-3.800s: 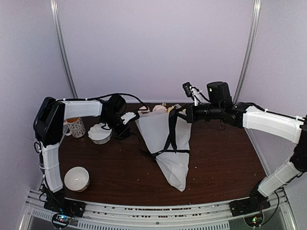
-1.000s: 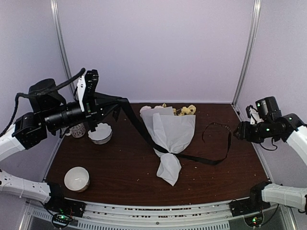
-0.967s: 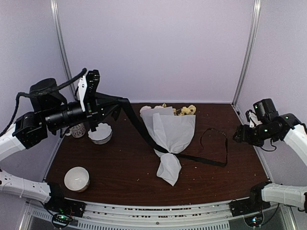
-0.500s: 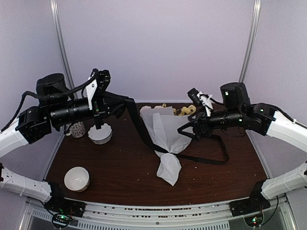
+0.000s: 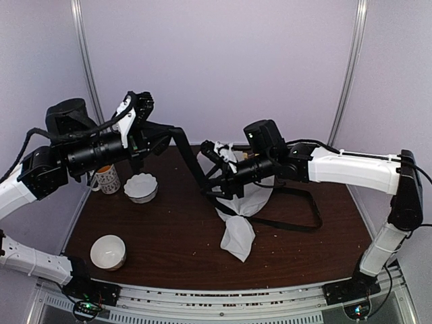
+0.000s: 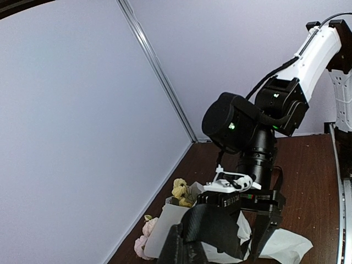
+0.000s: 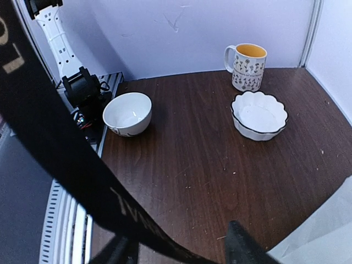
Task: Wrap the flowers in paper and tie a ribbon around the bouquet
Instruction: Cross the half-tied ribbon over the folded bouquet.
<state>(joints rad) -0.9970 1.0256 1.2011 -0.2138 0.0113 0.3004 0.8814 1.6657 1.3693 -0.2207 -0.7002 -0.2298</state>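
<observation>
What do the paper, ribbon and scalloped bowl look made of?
Paper: thin frosted white sheet, matte, creased; likely tissue-like wrap. Ribbon: flat black fabric, probably woven, pale printed lettering. Scalloped bowl: glossy white with dark rim, apparently glazed ceramic.

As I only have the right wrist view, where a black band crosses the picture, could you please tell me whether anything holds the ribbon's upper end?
Observer: Yes, the left pincer is shut on the ribbon, high above the table.
Operator: Thank you. Where does it run from there?
Observer: Down to the bouquet, where it crosses the narrow part of the cone.
Operator: And its other end, please?
Observer: It lies in a loose loop on the table on the right arm's side, with nothing gripping it.
</observation>
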